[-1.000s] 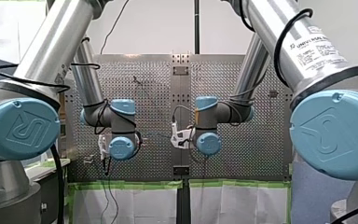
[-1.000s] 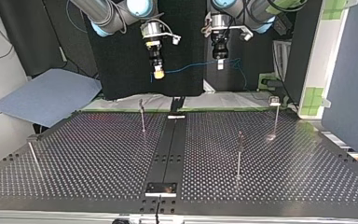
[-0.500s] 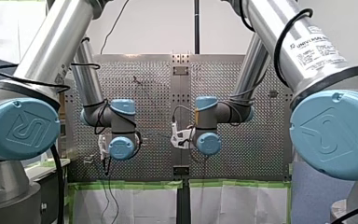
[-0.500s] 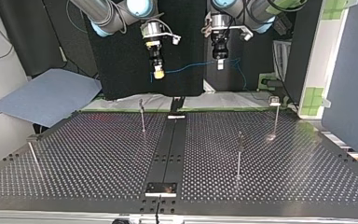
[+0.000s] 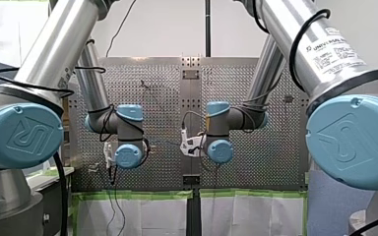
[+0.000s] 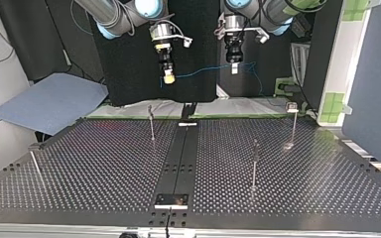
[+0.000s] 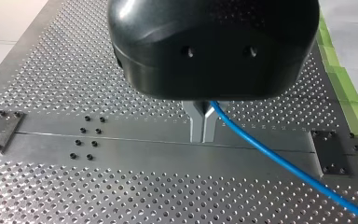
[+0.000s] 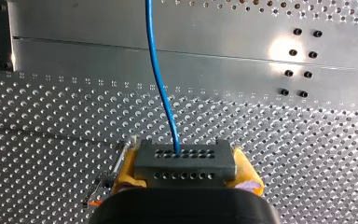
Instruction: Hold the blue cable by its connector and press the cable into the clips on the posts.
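In the right wrist view my right gripper (image 8: 185,173) is shut on a dark grey connector (image 8: 185,157), its yellow pads (image 8: 127,170) on either side. The blue cable (image 8: 160,84) runs out of the connector and away over the table. The left wrist view shows my left gripper (image 7: 203,127) with its metal fingers shut on the blue cable (image 7: 279,161), which trails off to one side. In the top view both grippers hang high behind the table's far edge. The cable (image 6: 203,71) spans from my right gripper (image 6: 168,78) to my left gripper (image 6: 234,68).
Thin posts with clips stand on the perforated table (image 6: 104,173): one post (image 6: 151,123) left of the centre strip, a second post (image 6: 254,163) right of it, a third post (image 6: 293,121) far right, and a leaning post (image 6: 34,166) at the left edge. A blue sheet (image 6: 49,101) lies beyond the table.
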Controlling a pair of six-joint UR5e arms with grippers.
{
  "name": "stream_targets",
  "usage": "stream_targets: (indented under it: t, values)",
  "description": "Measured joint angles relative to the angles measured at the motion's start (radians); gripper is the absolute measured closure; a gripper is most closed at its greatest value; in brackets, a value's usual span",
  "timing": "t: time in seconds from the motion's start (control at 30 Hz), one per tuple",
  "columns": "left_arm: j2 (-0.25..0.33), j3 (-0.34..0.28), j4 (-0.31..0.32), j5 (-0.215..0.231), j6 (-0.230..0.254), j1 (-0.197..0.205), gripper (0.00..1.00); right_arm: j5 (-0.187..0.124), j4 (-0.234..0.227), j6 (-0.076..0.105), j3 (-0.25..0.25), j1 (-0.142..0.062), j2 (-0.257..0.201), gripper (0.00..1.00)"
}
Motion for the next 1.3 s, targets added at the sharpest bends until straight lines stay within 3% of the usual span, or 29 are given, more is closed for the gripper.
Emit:
stream_targets:
  t: [1.3]
  values:
    - [0.0, 0.0, 0.0, 0.0, 0.0, 0.0, 1.0, 0.0, 0.0, 0.0, 0.0, 0.0, 0.0, 1.0]
